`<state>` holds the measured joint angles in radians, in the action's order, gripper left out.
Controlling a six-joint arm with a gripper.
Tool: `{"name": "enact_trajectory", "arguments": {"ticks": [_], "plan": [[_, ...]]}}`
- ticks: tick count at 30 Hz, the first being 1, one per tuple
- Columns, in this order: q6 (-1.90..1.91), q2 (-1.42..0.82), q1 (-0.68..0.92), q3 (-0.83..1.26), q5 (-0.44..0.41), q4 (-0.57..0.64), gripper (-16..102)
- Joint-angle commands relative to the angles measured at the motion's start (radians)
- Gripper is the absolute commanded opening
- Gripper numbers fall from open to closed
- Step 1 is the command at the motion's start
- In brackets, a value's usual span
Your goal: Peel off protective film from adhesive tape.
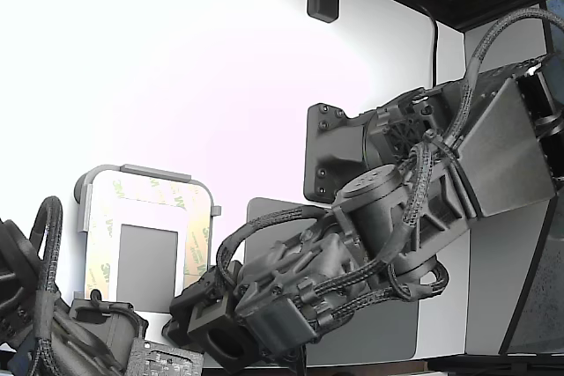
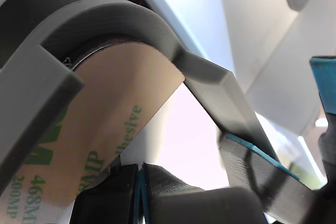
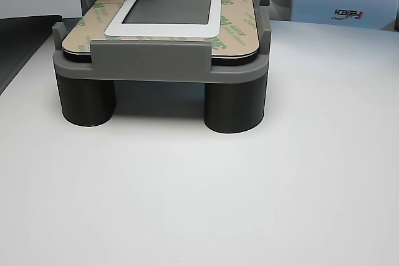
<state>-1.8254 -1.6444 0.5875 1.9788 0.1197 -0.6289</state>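
Observation:
The protective film (image 1: pixel 106 217) lies as cream strips with green logos around a grey rectangle (image 1: pixel 147 266) on the white plate (image 3: pixel 168 30), which sits in a grey fixture (image 3: pixel 149 60). The adhesive tape is hidden under the film. In the wrist view a tan stretch of film (image 2: pixel 105 119) with green print fills the fixture's rounded corner (image 2: pixel 94 9). My gripper (image 2: pixel 139 182) has its blue pads pressed together at this film's edge. In the exterior view the gripper (image 1: pixel 198 323) is at the plate's near right corner. The film (image 3: pixel 230 26) looks flat.
A second dark arm (image 1: pixel 53 323) sits at the exterior view's lower left, beside the fixture. A big dark grey mat (image 1: pixel 379 341) lies under my arm. Blue-edged grey pieces (image 2: pixel 257 163) show close by in the wrist view. A white box (image 3: pixel 349 10) stands behind the fixture.

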Motion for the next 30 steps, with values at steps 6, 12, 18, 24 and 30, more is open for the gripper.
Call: {"name": "enact_trajectory", "arguments": {"ticks": [6,12,18,24,30], "plan": [[-0.015,-0.064,-0.006,0.028,0.008,0.052,-11],[-0.018,-0.051,-0.006,0.002,0.009,0.038,-11],[-0.025,-0.041,-0.006,-0.006,0.011,0.043,-11],[-0.054,-0.005,-0.009,-0.058,0.017,0.023,-11],[-0.097,0.032,-0.018,-0.104,0.032,0.005,-11]]}}
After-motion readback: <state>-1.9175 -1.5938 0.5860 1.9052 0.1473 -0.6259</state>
